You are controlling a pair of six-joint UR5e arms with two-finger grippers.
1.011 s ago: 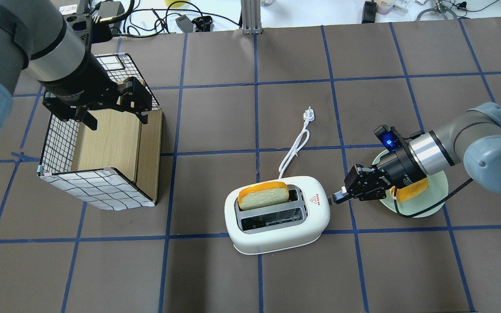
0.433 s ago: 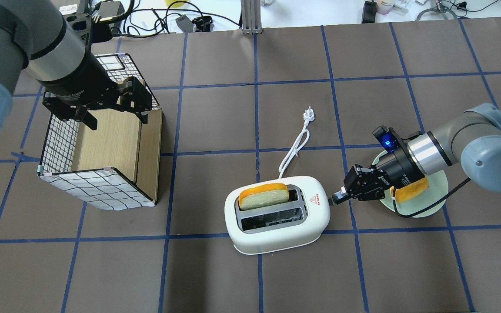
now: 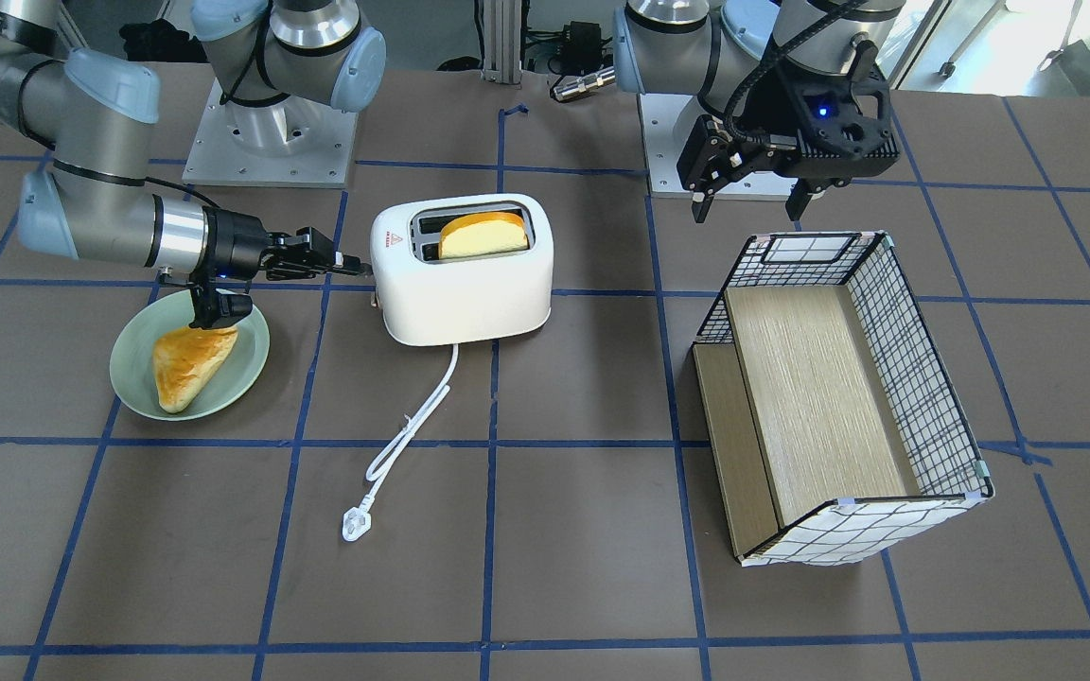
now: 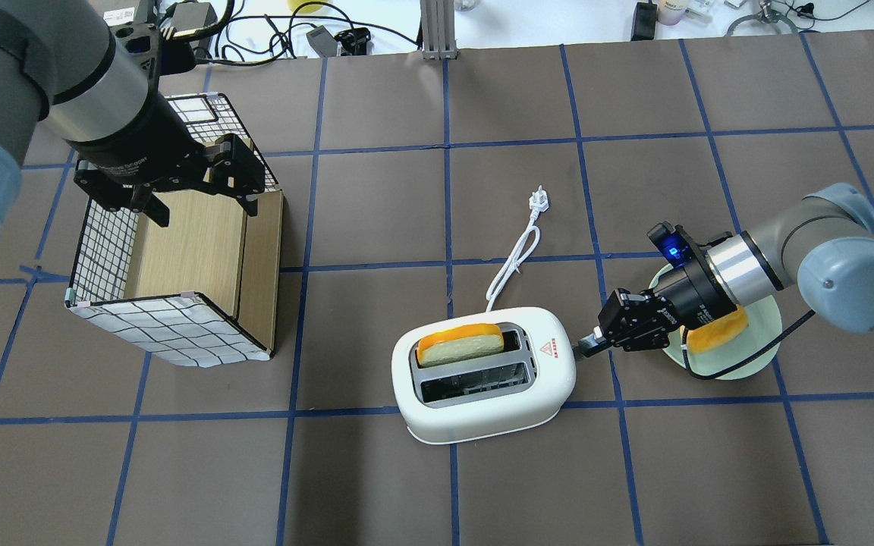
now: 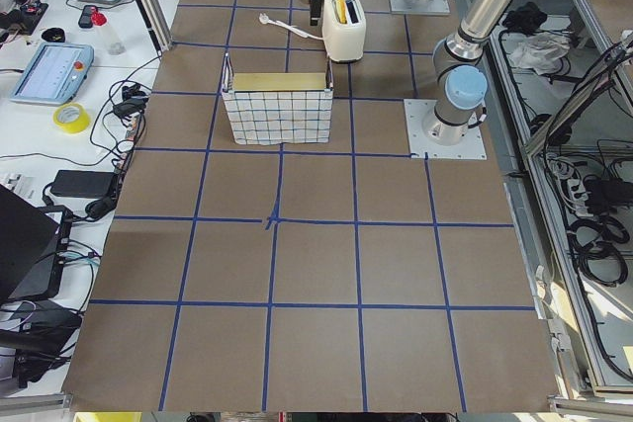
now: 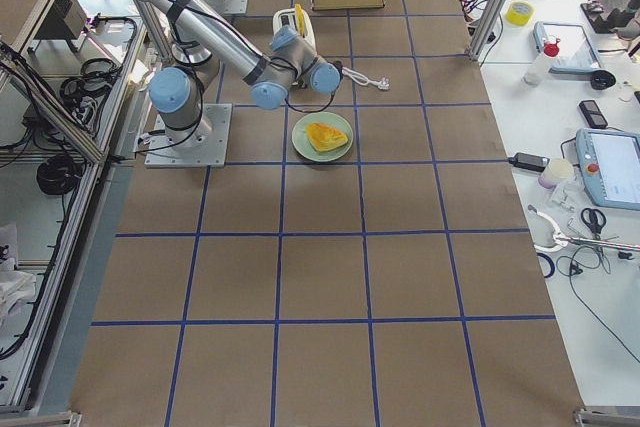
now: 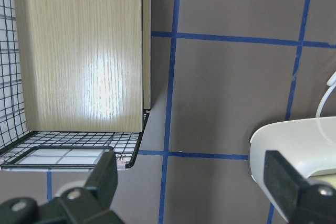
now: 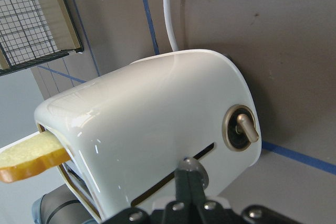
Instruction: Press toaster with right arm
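While we are touching the lever (image 8: 198, 167) of the toaster (image 4: 482, 394) with our right gripper (image 4: 583, 349), its tips are sitting shut together. Our left gripper (image 4: 205, 211) is hanging open.

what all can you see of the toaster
The toaster is white, rounded, glossy plastic, upright on the table. Two top slots: a bread slice sticks out of the one farther from the robot, the other is empty. A small red triangle marks the top near the end bearing a round knob and slide lever. The shut right gripper seems to touch that lever. The toaster's white cord trails to a loose plug.
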